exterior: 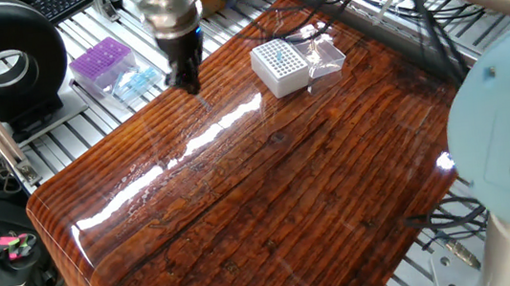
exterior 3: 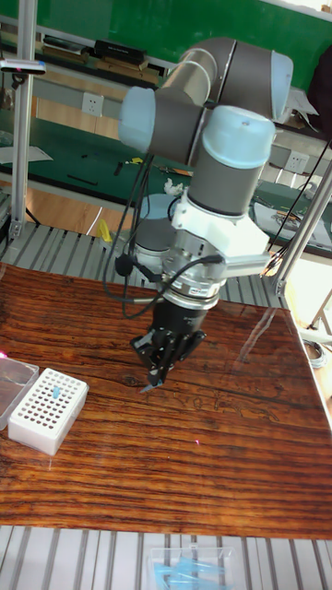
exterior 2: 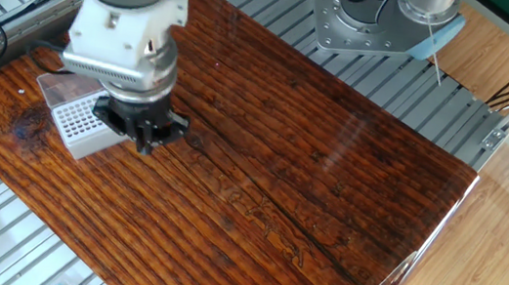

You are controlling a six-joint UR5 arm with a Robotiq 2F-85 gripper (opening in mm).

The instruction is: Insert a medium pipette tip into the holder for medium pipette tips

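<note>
Glossy dark-red wood with a strong striped grain forms the table top [exterior: 270, 189], and we see bright glare streaks across it in one fixed view. On it, toward the upper middle of that view, sits the holder for medium pipette tips [exterior: 280, 67], a small white block with a grid of round holes on top and a clear plastic lid [exterior: 324, 56] folded out flat beside it. In the tall fixed view the same holder [exterior 3: 47, 409] lies at the lower left, with one pale tip standing in a hole. Left of the table on the ribbed aluminium frame is a purple grid-topped box [exterior: 101, 62]. We see the arm reaching down, its grey and pale-blue joints stacked above a white wrist flange. The black gripper [exterior 3: 153, 376] points at the wood, tilted slightly, well above the surface and near the holder without touching it. Its fingers are drawn close together, pinching the medium pipette tip [exterior 3: 148, 387], a tiny bluish-grey sliver at their ends.
</note>
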